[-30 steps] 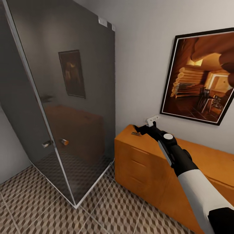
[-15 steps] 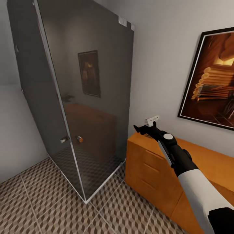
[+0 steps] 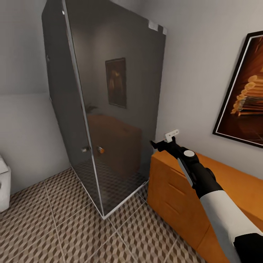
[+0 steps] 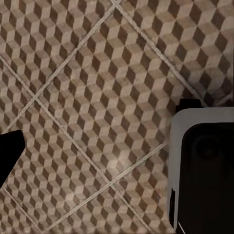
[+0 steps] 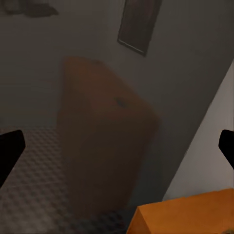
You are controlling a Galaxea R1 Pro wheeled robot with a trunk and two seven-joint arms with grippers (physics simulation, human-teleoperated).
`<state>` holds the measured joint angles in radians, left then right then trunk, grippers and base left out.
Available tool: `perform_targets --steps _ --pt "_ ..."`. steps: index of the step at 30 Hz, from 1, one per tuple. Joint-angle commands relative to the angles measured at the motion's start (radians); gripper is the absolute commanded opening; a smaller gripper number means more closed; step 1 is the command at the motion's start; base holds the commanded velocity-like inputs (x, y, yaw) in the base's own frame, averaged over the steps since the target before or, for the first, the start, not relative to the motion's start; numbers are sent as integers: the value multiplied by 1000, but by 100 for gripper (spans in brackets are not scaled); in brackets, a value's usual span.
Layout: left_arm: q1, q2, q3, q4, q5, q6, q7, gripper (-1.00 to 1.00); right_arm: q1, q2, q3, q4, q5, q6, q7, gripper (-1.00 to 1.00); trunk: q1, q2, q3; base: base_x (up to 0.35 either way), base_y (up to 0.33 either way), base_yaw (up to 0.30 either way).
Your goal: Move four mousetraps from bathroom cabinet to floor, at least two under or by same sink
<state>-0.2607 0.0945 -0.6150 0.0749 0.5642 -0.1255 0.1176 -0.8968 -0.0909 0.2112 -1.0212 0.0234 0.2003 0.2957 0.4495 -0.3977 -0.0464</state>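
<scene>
The orange-brown cabinet (image 3: 175, 193) stands against the wall at the right, and its corner appears in the right wrist view (image 5: 185, 214). My right gripper (image 3: 157, 145) hovers over the cabinet's left end, open, its two dark fingertips (image 5: 9, 148) spread wide with nothing between them. The mousetraps are out of view and so is the bathroom sink. Cube-patterned bathroom floor (image 3: 54, 226) lies below, and my left gripper (image 4: 117, 156) hangs over it (image 4: 97, 112), open and empty, with one fingertip (image 4: 9, 153) at the frame's edge.
A tall dark glass shower enclosure (image 3: 109, 109) stands left of the cabinet, reflecting it. A framed picture (image 3: 244, 102) hangs above the cabinet. A white fixture (image 3: 3, 186) pokes in at the far left. Part of my own body (image 4: 202, 165) shows beside the left gripper.
The head camera has turned left, so shower, cabinet and picture slid right in the picture. A small object seen beside the right gripper on the cabinet top one second ago is no longer visible.
</scene>
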Motion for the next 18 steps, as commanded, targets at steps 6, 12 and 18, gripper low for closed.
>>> perform_targets --steps 6,12,18 --pt "-2 -1 -6 3 3 -6 1 100 -1 -2 1 -2 3 5 3 100 0 -2 -2 -32 -111 287" --pt "-2 -1 -6 2 3 -7 1 100 -1 -3 0 14 3 5 2 100 0 -2 -2 -7 -26 214" --pt "-2 -5 -6 0 2 -8 1 100 -1 -3 0 120 7 -16 0 100 0 -2 -2 -1 -5 48"
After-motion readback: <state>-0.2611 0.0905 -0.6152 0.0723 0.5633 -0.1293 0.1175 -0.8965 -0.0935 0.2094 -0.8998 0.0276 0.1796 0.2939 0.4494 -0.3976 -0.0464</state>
